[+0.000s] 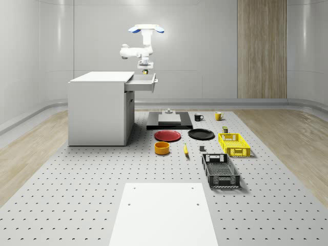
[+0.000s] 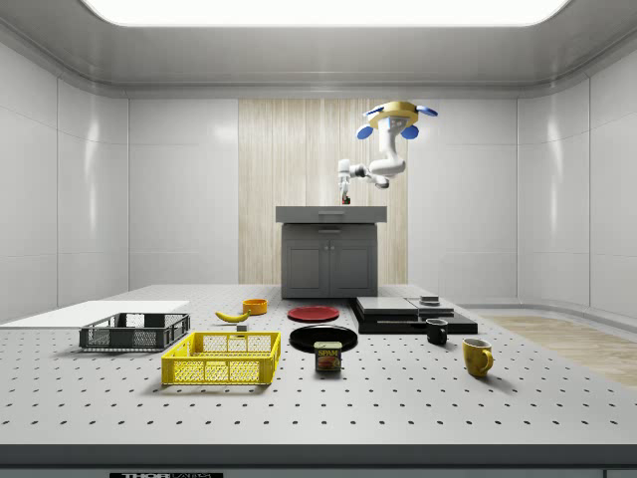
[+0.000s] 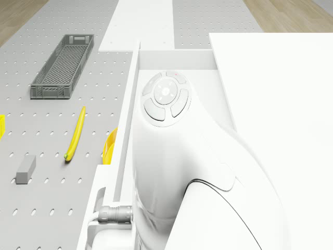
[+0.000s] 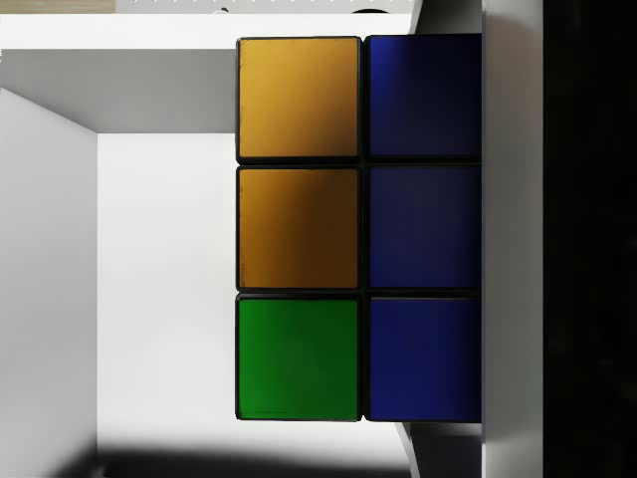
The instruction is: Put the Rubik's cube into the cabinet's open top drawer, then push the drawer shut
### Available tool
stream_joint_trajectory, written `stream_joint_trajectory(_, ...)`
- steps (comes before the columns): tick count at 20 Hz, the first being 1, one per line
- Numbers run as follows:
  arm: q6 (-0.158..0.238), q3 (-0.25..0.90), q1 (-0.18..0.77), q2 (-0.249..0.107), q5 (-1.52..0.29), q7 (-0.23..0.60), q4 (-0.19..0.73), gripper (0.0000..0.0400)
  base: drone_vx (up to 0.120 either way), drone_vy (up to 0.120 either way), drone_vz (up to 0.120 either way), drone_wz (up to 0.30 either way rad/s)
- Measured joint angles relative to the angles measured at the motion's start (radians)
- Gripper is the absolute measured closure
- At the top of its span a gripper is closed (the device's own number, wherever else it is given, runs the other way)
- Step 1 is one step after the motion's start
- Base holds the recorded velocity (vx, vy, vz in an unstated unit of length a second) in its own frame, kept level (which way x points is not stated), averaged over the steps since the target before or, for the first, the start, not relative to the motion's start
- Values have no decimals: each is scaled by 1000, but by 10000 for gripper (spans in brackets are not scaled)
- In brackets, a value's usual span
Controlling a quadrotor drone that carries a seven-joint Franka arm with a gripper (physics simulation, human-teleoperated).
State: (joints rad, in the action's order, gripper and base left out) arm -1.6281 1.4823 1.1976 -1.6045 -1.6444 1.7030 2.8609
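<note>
Above the smooth white drawer [image 1: 141, 83], jaws clamp the glossy square-tiled Rubik's cube [image 4: 358, 229].

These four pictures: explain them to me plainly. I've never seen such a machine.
It's a simulated flying drone carrying a robot arm. It hovers above a white cabinet whose top drawer is pulled open. One camera looks over the whole scene, one from the side, one from the drone, one from the wrist. The gripper hangs over the drawer; the wrist view shows a Rubik's cube close up above the drawer's floor. On the floor lie plates, mugs, crates and a banana.
</note>
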Motion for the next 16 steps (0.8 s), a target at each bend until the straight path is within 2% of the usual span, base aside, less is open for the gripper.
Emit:
stream_joint_trajectory(4, 0, 0, 0, 0, 0, 0, 0, 75, 0, -120, 0, 0)
stream_joint_trajectory(16, -50, -160, 22, -1, -152, 5, -25, 75, 0, 0, 0, 0)
